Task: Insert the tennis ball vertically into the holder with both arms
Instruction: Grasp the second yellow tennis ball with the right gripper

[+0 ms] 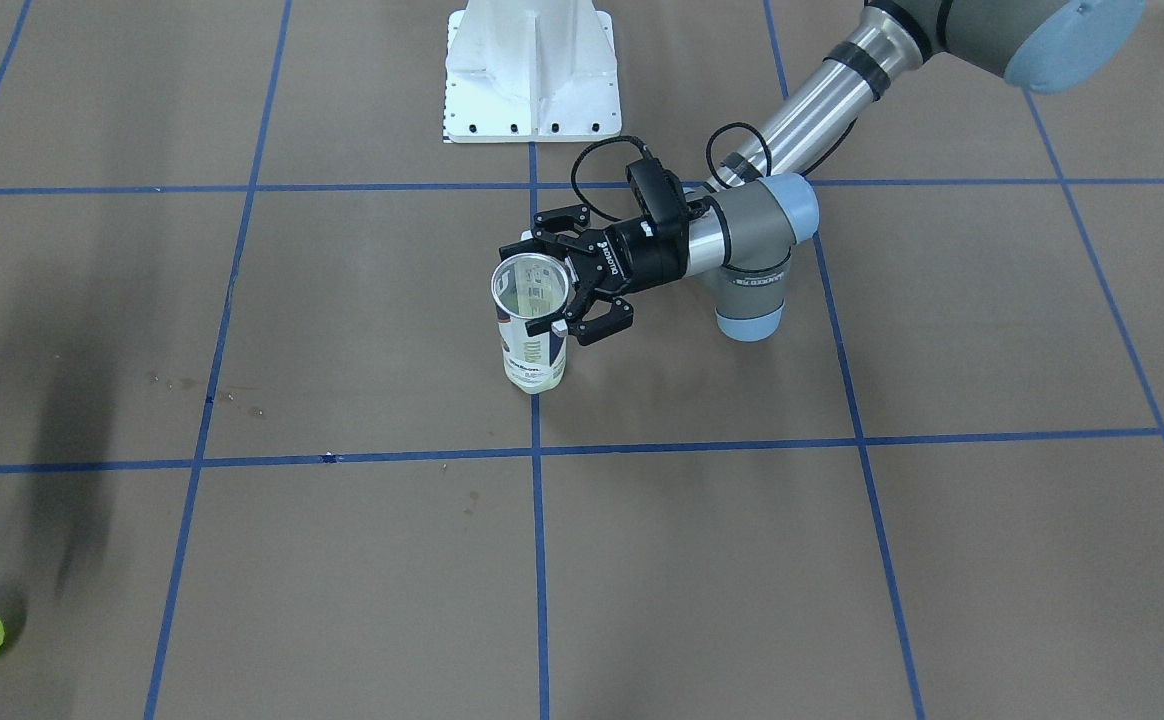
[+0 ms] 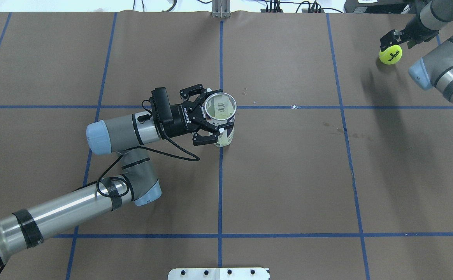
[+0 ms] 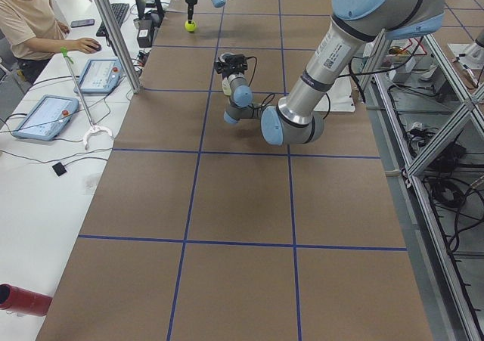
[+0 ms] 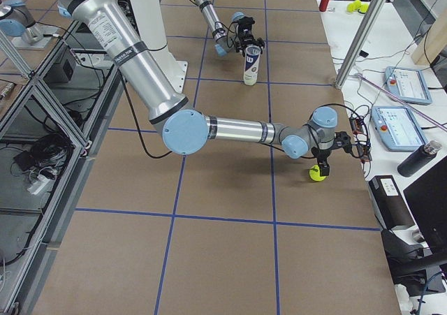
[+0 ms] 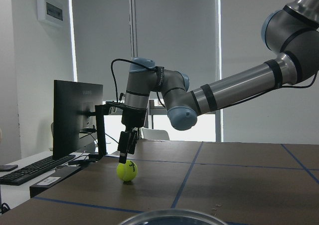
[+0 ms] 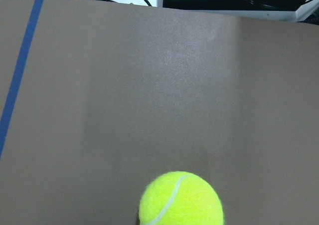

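Brown desk (image 2: pixel 288 175), blue tape grid. Mid-desk: holder (image 2: pixel 226 130) upright, mouth up, left fingers (image 2: pixel 205 138) open round it near the rim. Far right corner: tennis ball (image 2: pixel 390 54), looks down on the desk, well apart from holder; right fingers (image 5: pixel 124 145) at its top, can't tell if gripping. Risks: weak pinch drops ball on long carry; off-centre descent clips rim, tips holder. Count: 1 holder, 1 tennis ball, 2 arms: left arm (image 2: pixel 55 217), right arm (image 2: pixel 452 77)

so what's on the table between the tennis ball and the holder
Only bare brown table, blue tape lines and a few tiny specks between holder and tennis ball, clearest in the overhead view.
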